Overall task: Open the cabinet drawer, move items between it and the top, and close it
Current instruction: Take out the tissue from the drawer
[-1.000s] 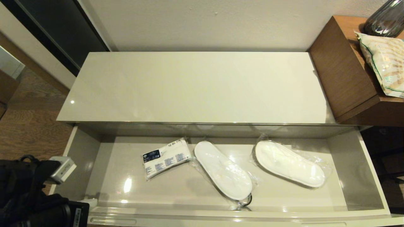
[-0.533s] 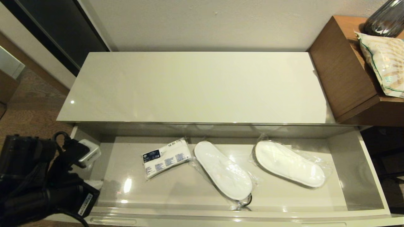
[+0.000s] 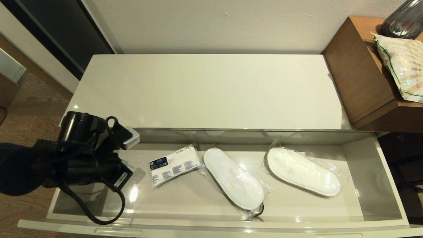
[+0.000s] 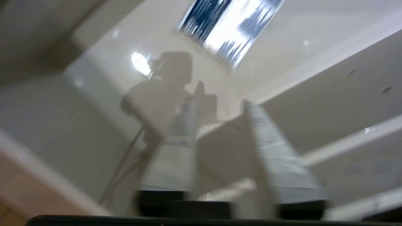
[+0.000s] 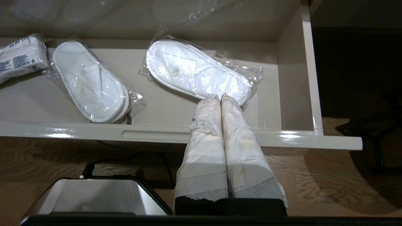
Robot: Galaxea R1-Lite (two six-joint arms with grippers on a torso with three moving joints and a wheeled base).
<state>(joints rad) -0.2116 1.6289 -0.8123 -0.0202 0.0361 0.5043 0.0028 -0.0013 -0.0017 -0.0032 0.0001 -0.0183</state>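
Observation:
The cabinet drawer [image 3: 373,178] stands pulled out below the glossy cream top [image 3: 205,92], which is bare. Inside lie the white packet with a blue label [image 3: 173,165] and two wrapped white slippers [image 3: 233,178] [image 3: 302,175]. My left arm [image 3: 89,162] hangs over the drawer's left end, just left of the packet. In the left wrist view the left gripper [image 4: 221,100] is open and holds nothing, with the packet [image 4: 229,31] ahead of it. My right gripper [image 5: 220,97] is shut and empty, outside the drawer front [image 5: 94,131], near the right slipper [image 5: 194,72].
Taller brown wooden furniture [image 3: 360,76] adjoins the cabinet on the right, carrying a green-striped beige bag [image 3: 403,69] and a dark vase [image 3: 404,19]. A slot handle [image 5: 150,135] shows in the drawer front. Wooden floor lies to the left and in front.
My left arm has come down from the front left corner and swung over the drawer's left end, closer to the packet. The items and the right gripper have not moved.

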